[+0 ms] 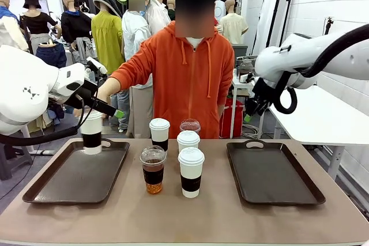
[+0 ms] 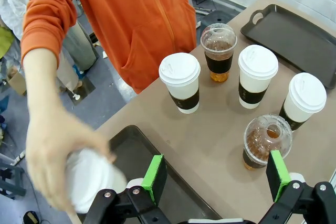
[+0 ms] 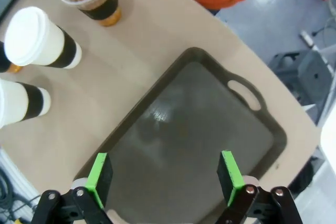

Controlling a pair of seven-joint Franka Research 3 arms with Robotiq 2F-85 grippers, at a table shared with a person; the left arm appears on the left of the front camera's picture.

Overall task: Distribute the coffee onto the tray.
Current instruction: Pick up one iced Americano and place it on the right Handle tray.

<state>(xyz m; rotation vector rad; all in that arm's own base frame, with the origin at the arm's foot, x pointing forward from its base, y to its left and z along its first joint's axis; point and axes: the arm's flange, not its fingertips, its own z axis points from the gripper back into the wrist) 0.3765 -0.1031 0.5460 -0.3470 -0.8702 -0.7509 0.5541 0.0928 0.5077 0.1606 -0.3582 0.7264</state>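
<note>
A person's hand (image 2: 58,150), blurred, grips the top of a white banded cup (image 1: 91,133) at the far edge of the left tray (image 1: 63,182). My left gripper (image 1: 112,110) hangs open just above and beside that cup (image 2: 92,179), with nothing between its fingers. Three more white cups (image 1: 159,132) (image 1: 188,140) (image 1: 191,171) and two clear cups of amber drink (image 1: 153,169) (image 1: 189,126) stand mid-table. My right gripper (image 3: 164,177) is open high above the bare right tray (image 3: 210,129).
The person in an orange hoodie (image 1: 190,79) stands at the far side, one arm stretched toward the left tray. A white side table (image 1: 323,113) stands at the right. Bare tabletop (image 1: 190,217) lies in front of the cups.
</note>
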